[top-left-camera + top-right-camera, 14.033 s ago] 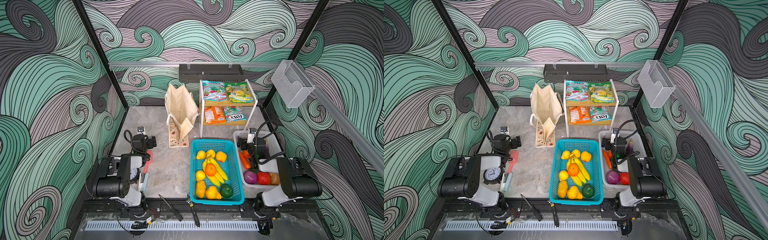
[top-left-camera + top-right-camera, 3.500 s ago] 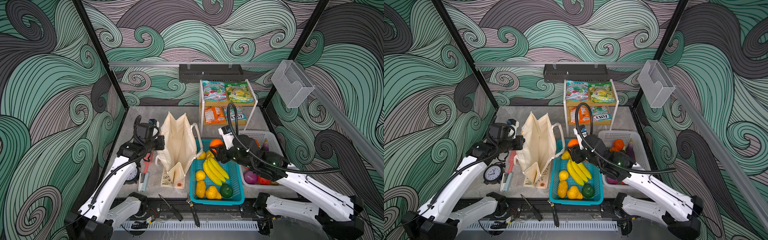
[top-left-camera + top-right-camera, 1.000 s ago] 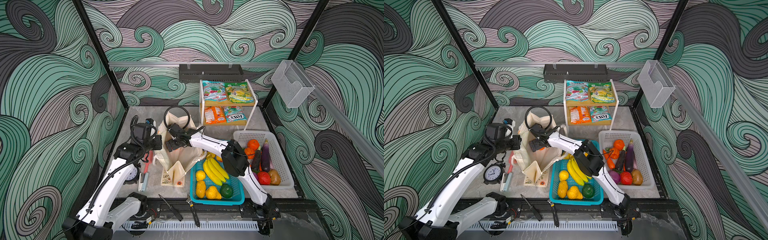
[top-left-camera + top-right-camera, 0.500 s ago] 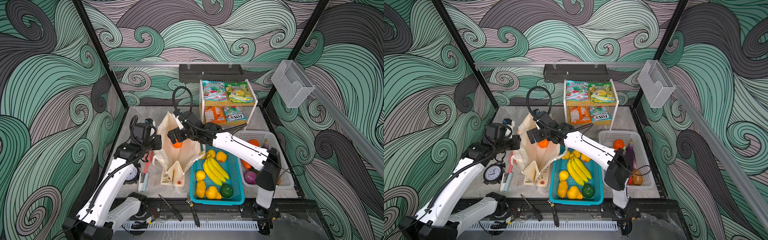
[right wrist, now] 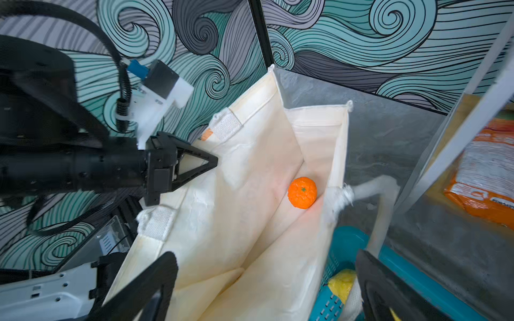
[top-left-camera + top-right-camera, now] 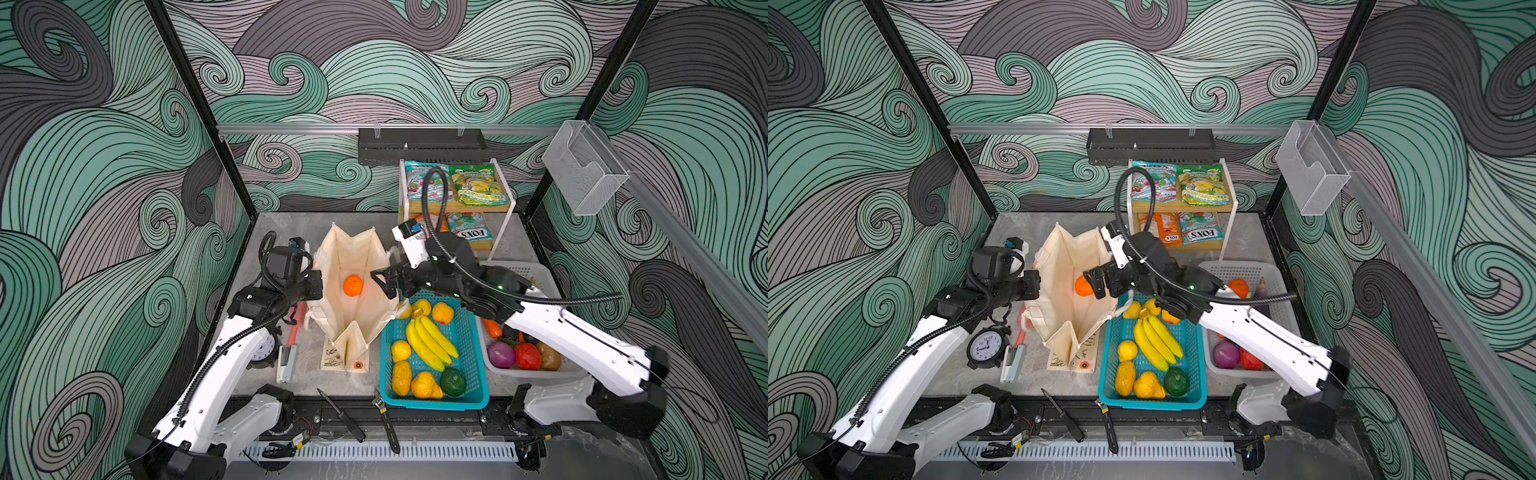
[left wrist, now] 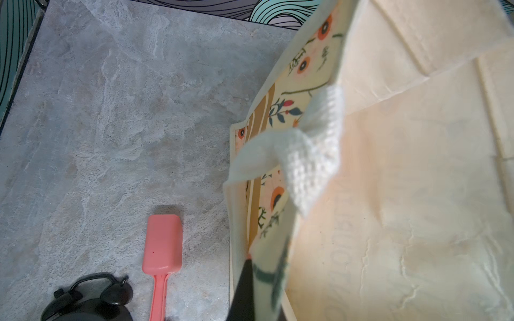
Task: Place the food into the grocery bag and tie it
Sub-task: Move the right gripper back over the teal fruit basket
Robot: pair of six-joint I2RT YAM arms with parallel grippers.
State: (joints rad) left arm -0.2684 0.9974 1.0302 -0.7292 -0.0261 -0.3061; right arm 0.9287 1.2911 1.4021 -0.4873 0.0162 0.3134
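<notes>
Currently, my list runs from the bag outward.

- Grocery bag [image 6: 340, 320] [image 6: 1059, 316]: I see it standing upright on the grey table [image 6: 291, 232], mouth open, between the two arms in both top views.
- Orange [image 6: 353, 285] [image 5: 302, 192]: inside the bag and clear of both claws. I cannot tell whether it rests on the bottom.
- Left gripper [image 6: 319, 286] [image 5: 212, 162]: pressed together on the bag's left rim, between the two ends of a white handle [image 7: 314, 155].
- Right gripper [image 6: 381, 284] [image 6: 1095, 286]: spread wide and empty, at the bag's right rim.
- Teal basket [image 6: 478, 401]: just beside the bag's right side. In it I count a banana bunch [image 6: 430, 340], a lemon [image 6: 401, 350] and other yellow and green fruit.
- White basket [image 6: 540, 374]: right of the teal one, partly under the right arm, holding an eggplant [image 6: 1261, 291].
- Snack packets [image 6: 428, 187]: on the shelf [image 6: 509, 208] behind the baskets.
- Pink spatula [image 7: 162, 241] and alarm clock [image 6: 987, 348]: left of the bag, beside the left arm.
</notes>
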